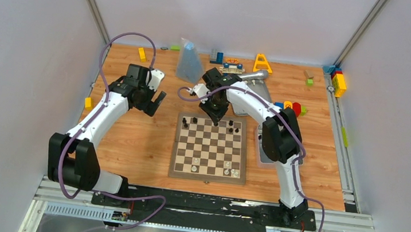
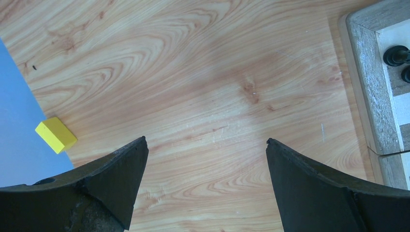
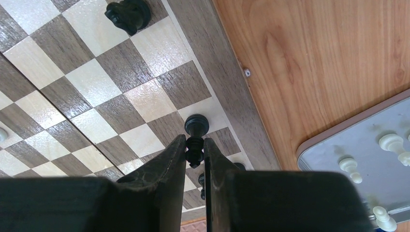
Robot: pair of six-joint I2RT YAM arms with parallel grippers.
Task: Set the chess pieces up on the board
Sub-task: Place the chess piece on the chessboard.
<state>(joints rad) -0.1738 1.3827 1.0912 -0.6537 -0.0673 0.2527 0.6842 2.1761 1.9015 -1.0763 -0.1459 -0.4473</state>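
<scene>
The right gripper (image 3: 195,140) is pinching a black chessman (image 3: 197,125) above the board (image 1: 206,177) at its far edge, the left gripper (image 2: 206,142) is hanging open (few pieces (image 1: 185,125) standing, others lying in the tray (image 3: 321,153)).

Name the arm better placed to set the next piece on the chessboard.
Right. The right gripper is shut on a small black chess piece above the far rows of the brown-and-cream checked wooden board. The left gripper hangs open and empty over the wooden table beside the board.
</scene>
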